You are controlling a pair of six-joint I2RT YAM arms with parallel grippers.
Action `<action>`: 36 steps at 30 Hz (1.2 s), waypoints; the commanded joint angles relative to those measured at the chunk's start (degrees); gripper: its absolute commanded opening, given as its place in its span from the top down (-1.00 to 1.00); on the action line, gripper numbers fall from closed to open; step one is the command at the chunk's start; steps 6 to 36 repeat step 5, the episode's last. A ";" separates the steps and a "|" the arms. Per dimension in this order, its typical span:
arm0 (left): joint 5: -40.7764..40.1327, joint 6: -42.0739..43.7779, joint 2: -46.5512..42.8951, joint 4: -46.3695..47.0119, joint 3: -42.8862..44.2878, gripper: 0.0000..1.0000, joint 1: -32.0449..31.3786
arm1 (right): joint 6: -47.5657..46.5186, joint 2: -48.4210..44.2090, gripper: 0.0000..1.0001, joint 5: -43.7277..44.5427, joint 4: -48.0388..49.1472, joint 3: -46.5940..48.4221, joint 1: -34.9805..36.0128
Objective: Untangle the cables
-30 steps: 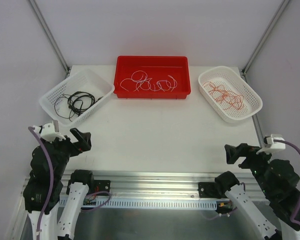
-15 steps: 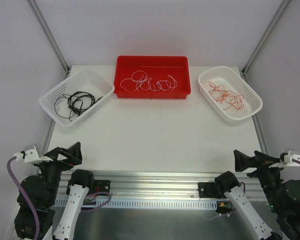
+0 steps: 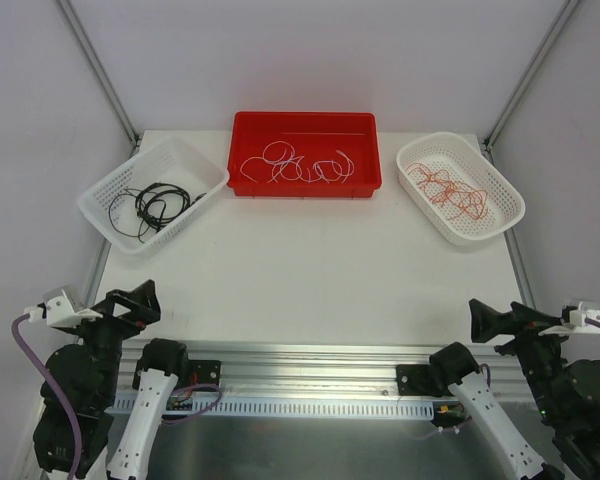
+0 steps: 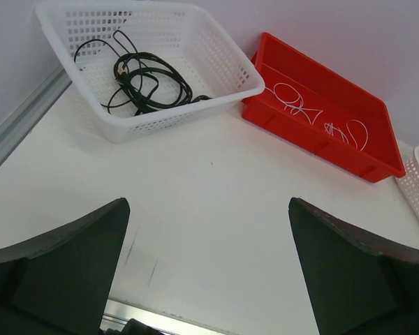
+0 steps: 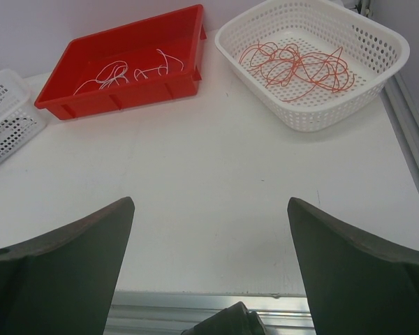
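The black cables (image 3: 156,205) lie looped in the left white basket (image 3: 195,158), also in the left wrist view (image 4: 141,78). The white cables (image 3: 298,165) lie in the red tray (image 3: 304,123), also in the left wrist view (image 4: 300,112) and the right wrist view (image 5: 126,70). The red-orange cables (image 3: 448,190) lie in the right white basket (image 3: 505,195), also in the right wrist view (image 5: 297,66). My left gripper (image 3: 138,303) is open and empty at the table's near left edge. My right gripper (image 3: 488,320) is open and empty at the near right edge.
The white table (image 3: 310,260) ends at a metal rail (image 3: 310,360) at the near edge. Slanted frame posts (image 3: 98,70) stand at the back corners. A metal rail (image 5: 412,125) runs along the table's right side.
Both arms pulled back from the table to its near edge between the first two frames. Since half a second ago the left arm shifted slightly; the right is still. The cables have not moved.
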 commanded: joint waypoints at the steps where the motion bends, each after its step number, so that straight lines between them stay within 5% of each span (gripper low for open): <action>1: -2.26 -2.09 -9.55 1.42 -1.14 -0.99 -0.10 | -0.35 -3.37 -0.93 1.26 0.52 0.75 0.25; 36: -2.35 -2.53 -9.55 2.03 -1.85 -0.98 -0.10 | -0.44 -3.72 -0.93 1.26 0.70 0.75 0.17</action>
